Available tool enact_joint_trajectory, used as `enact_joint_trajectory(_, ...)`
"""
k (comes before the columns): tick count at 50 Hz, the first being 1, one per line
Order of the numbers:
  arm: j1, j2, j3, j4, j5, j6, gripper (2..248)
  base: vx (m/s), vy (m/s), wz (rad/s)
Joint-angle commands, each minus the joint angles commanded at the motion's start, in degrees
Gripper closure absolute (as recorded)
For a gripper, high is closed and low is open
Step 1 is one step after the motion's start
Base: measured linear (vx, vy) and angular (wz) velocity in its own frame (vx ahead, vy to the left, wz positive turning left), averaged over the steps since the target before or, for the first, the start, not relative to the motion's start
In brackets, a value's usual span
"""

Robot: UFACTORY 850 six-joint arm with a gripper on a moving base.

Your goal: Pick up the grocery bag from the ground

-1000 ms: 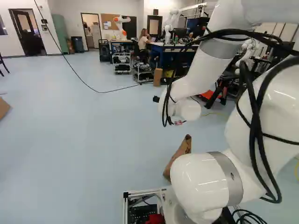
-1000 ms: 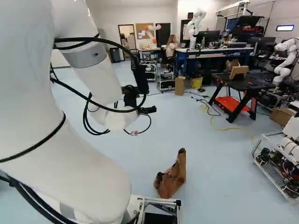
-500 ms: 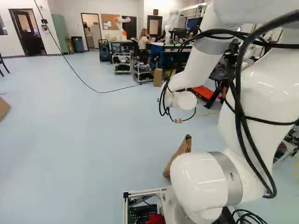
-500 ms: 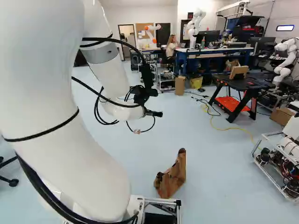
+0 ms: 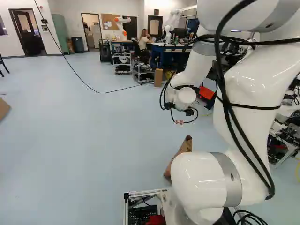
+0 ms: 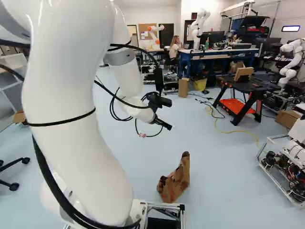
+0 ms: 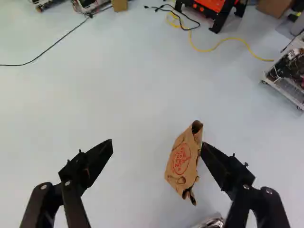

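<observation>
In the right base view my gripper [image 6: 163,124] hangs at the arm's end, high above the floor and angled downward. The brown paper grocery bag [image 6: 175,180] lies crumpled on the floor, just ahead of the base. Part of the bag [image 5: 182,152] shows in the left base view, behind the arm's lower joint. Seen from the wrist, the gripper [image 7: 157,145] is wide open with nothing between its fingers. The bag [image 7: 184,159] lies well below, its red print facing up, within the span of the fingers but nearer one fingertip; nothing touches it.
A black and orange work table [image 6: 243,88] and a wheeled metal frame with electronics [image 6: 283,164] stand on the bag's far right side. A yellow cable [image 7: 223,42] crosses the floor. Another robot [image 6: 290,59] stands farther back. A metal frame edge [image 5: 140,194] belongs to my base.
My arm has swung across, carrying the gripper rightward in the right base view, and the gripper now tips more toward the floor. Base and bag have stayed put.
</observation>
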State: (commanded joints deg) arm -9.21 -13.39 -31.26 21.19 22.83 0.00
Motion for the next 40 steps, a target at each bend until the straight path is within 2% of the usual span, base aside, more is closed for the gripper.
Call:
enact_joint_trajectory(13,-2.5,-4.8,-3.5,2.9,-2.8,0.0,3,0.000,0.000,0.000)
enact_joint_trajectory(40,-8.2,-12.5,-8.3,3.2,-3.1,0.0,3,0.000,0.000,0.000)
